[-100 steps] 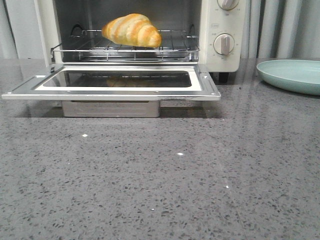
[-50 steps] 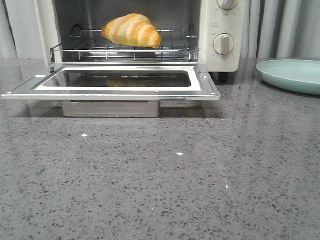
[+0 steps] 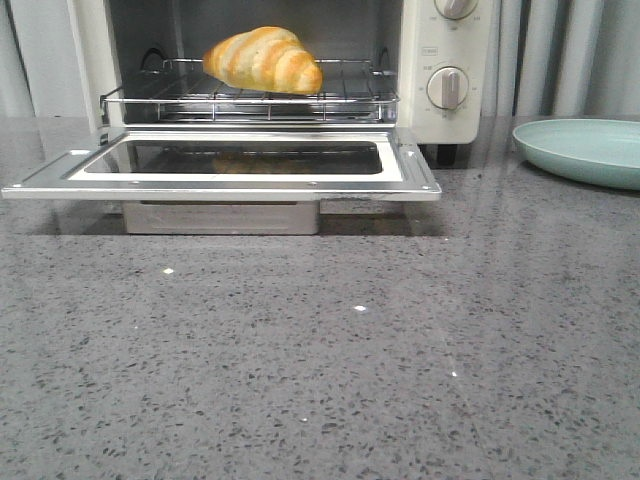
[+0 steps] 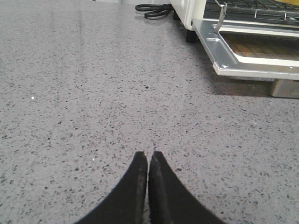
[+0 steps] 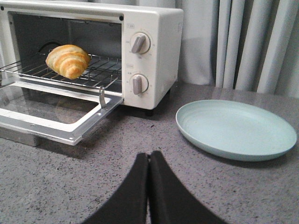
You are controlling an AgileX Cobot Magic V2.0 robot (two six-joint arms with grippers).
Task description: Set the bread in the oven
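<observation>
Already the bread (image 3: 263, 60) lies on the wire rack (image 3: 340, 95) inside the oven (image 3: 445, 110), whose door (image 3: 240, 170) hangs fully down. If that door gets swung up carelessly, the jolt could roll it. Both the left tool (image 4: 148, 161) and right tool (image 5: 149, 161) are closed, empty, low over the desk (image 3: 320, 350), the right one near the plate (image 5: 236, 130).

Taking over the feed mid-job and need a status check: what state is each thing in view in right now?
bread: lying on the wire rack, inside the oven.
oven: door dropped fully open, flat.
plate: upright on the counter, nothing on it.
left gripper: shut, holding nothing, over bare counter.
right gripper: shut, holding nothing, between the oven and the plate.
</observation>
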